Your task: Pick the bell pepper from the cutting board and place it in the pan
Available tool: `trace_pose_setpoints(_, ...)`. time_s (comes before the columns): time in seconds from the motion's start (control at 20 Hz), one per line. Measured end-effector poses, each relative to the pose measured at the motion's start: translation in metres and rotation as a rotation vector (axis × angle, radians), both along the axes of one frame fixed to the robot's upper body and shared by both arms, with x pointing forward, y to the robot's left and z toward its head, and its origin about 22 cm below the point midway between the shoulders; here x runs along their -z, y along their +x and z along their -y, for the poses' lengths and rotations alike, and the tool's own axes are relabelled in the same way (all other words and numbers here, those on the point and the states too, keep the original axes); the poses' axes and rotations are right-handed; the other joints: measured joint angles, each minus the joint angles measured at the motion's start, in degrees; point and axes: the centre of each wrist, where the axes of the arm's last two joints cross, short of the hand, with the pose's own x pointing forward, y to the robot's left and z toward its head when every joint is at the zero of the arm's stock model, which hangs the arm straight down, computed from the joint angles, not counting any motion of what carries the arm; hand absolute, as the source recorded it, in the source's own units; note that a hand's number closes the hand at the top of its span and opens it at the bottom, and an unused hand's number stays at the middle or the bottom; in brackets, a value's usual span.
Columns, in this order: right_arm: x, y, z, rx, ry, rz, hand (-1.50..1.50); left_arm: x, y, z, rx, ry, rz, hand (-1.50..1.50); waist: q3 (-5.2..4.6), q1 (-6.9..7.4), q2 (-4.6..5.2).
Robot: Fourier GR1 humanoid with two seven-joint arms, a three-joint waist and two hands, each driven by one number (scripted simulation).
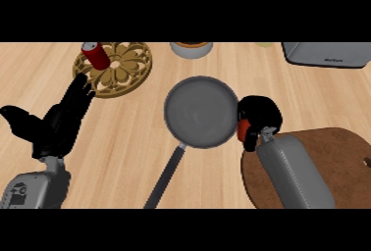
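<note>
Transport step: right hand (258,116) fingers curl around the red bell pepper (243,129) beside the round grey metal pan (200,112); next, release over it.

The right hand (258,115) is curling its fingers around the red pepper (243,129), its grey forearm running in from the lower right. The left hand (62,120) is resting open at left, fingers pointing up.

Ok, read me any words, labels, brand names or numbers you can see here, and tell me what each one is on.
Grey appliance at the counter's top right: a small dark mark on its front, too small to read.
Left forearm's grey casing: a dark marking, not readable.
Red can: no legible label.
Nothing else carries text.
</note>
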Motion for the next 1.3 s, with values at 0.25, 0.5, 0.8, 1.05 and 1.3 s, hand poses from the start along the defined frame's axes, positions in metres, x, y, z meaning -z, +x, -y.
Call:
trace_pose_setpoints(0.25, -0.049, 0.012, -0.053, 0.160, -0.074, 0.222, 1.50, -0.001, 0.005, 0.013, 0.047, -0.002, 0.001, 0.00, 0.06, 3.12, -0.01)
trace_pose_setpoints(0.5, -0.102, 0.015, -0.105, 0.286, -0.175, 0.467, 1.50, -0.003, 0.010, 0.024, 0.091, 0.005, 0.001, 0.00, -0.04, 5.51, 0.11)
trace_pose_setpoints(0.8, -0.144, 0.015, -0.144, 0.332, -0.209, 0.644, 1.50, -0.008, 0.017, 0.039, 0.132, 0.003, 0.012, 0.00, -0.01, 7.30, 0.67)
trace_pose_setpoints(1.05, -0.165, 0.019, -0.160, 0.374, -0.205, 0.708, 1.50, -0.007, 0.020, 0.042, 0.130, 0.003, 0.021, 0.00, 0.04, 6.91, 0.93)
trace_pose_setpoints(1.3, -0.173, 0.024, -0.166, 0.417, -0.195, 0.739, 1.50, -0.005, 0.021, 0.038, 0.102, 0.003, 0.017, 0.00, 0.13, 5.19, 0.81)
